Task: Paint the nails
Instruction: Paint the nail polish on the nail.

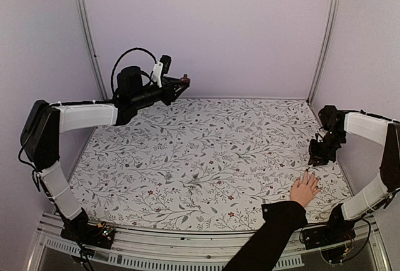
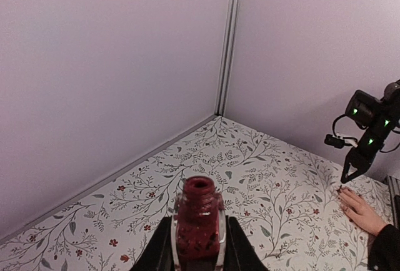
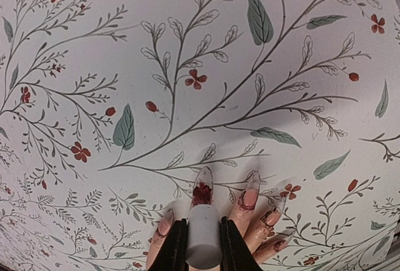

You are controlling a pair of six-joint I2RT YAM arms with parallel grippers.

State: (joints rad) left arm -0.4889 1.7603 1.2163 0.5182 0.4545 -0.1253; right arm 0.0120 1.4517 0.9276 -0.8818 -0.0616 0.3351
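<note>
A light-skinned hand (image 1: 304,190) with a black sleeve lies flat at the table's near right, fingers spread. Its long clear nails (image 3: 203,187) show in the right wrist view, several smeared with dark red. My right gripper (image 3: 203,246) is shut on the white brush cap (image 3: 204,236), held directly over the index nail. My left gripper (image 2: 199,246) is raised at the far left and shut on the open dark-red polish bottle (image 2: 199,224), which stands upright with no cap. The hand also shows far right in the left wrist view (image 2: 361,211).
The table (image 1: 206,158) carries a floral-patterned cloth. Lilac walls with metal corner posts (image 1: 87,34) enclose it on three sides. The person's black sleeve (image 1: 269,240) crosses the near edge between the arm bases.
</note>
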